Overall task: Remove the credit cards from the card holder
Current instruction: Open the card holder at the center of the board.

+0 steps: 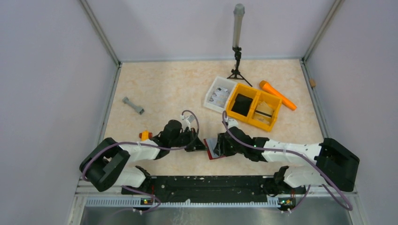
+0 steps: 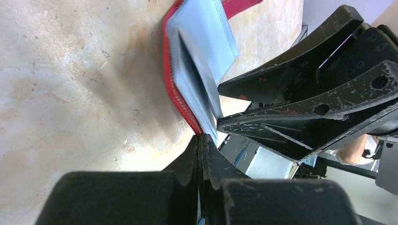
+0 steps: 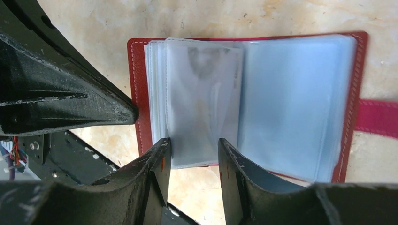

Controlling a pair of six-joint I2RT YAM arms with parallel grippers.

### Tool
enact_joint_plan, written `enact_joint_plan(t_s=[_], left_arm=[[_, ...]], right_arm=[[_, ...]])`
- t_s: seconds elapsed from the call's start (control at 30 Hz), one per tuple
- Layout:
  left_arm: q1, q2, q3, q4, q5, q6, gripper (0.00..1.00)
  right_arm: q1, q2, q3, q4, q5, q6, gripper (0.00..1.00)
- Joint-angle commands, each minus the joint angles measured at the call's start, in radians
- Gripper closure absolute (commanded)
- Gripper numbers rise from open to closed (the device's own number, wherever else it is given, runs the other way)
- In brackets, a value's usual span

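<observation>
Right gripper [image 3: 194, 143] low, jaws half-spread straddling clear sleeve [image 3: 202, 103]; left gripper [image 2: 200, 139] closed tight, tip at card holder [image 3: 137, 70] edge.

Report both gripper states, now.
Left gripper: shut, tips against the edge of the dark red leather-like folding card holder.
Right gripper: open, straddling a clear plastic sleeve.

We see a dark red card holder [image 3: 139, 70] with pale stitching along its edge and a pinker strap [image 3: 378, 117], its clear sleeves [image 3: 291, 93] cloudy. The table [image 1: 159, 89] is marbled beige. A bin [image 1: 254, 107] is yellow-orange, a tray [image 1: 210, 93] white.
</observation>
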Motion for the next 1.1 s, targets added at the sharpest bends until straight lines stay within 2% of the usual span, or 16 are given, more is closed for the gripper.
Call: enact_joint_plan(t_s=[0.0,0.2,0.4,0.87,1.07], left_arm=[[0.001,-0.029,0.032,-0.008,0.007,0.029,1.00],[0.001,-0.024,0.035,-0.013,0.008,0.032,1.00],[0.001,-0.023,0.037,-0.013,0.011,0.032,1.00],[0.001,-0.027,0.037,-0.027,0.009,0.040,1.00],[0.001,-0.018,0.041,-0.026,0.013,0.040,1.00]], right_arm=[[-0.008,-0.044,0.026,-0.058,0.059,-0.012,0.57],[-0.008,-0.088,0.027,-0.093,0.088,-0.016,0.51],[-0.009,-0.094,0.030,-0.117,0.106,-0.021,0.51],[-0.046,-0.137,0.006,-0.139,0.137,-0.027,0.86],[-0.059,-0.117,-0.001,-0.119,0.109,-0.037,0.94]])
